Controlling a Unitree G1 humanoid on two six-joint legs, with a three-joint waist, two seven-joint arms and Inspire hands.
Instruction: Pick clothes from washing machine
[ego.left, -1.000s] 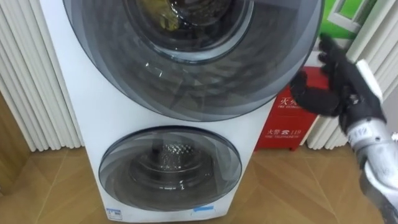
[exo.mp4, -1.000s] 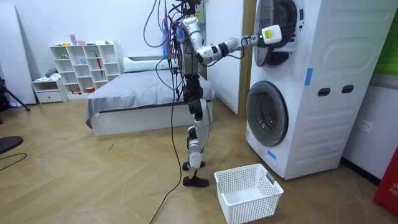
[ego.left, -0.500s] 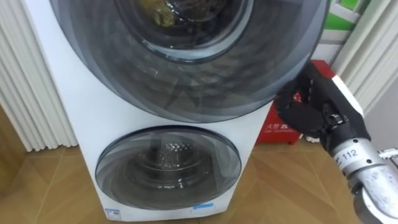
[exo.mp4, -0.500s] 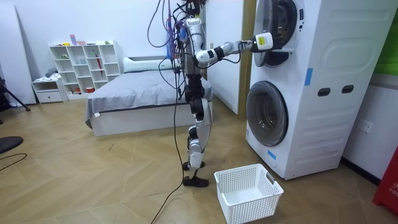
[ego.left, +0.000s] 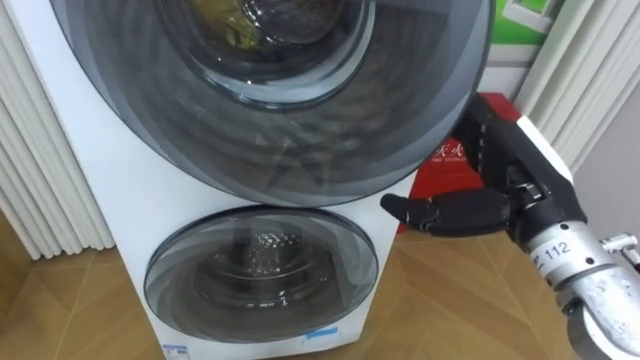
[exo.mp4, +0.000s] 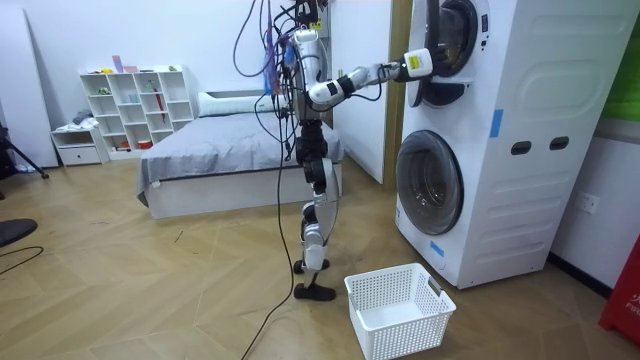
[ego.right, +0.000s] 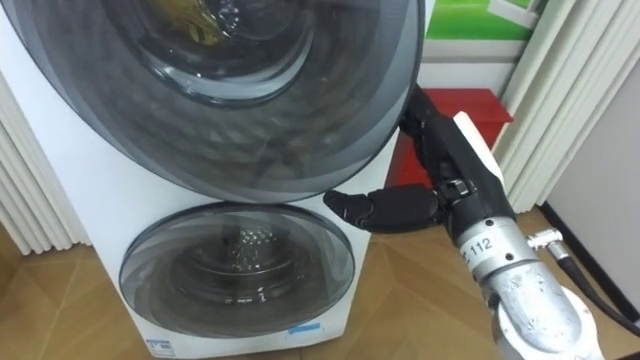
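Note:
I stand facing two stacked white washing machines (exo.mp4: 500, 140). The upper machine's round dark-glass door (ego.left: 280, 110) sits close before me. Through its glass I see a yellowish garment (ego.left: 235, 25) in the drum. My right hand (ego.left: 510, 170) is at the door's right rim. Its fingers (ego.right: 425, 120) hook behind the edge and its thumb (ego.right: 365, 208) stretches out under the door. The room view has this hand (exo.mp4: 418, 63) raised at the upper door, which stands a little off the machine's front. The lower door (ego.left: 260, 270) is closed.
A white laundry basket (exo.mp4: 405, 335) stands on the wood floor by my feet, in front of the lower machine. A red cabinet (ego.left: 450, 160) sits on the floor right of the machines, with white ribbed panels (ego.left: 40, 180) at the left. A bed (exo.mp4: 220, 150) lies behind me.
My right hand came in from beside the door's right edge and hooked onto its rim. In the room view the hand and door have swung toward that view's left.

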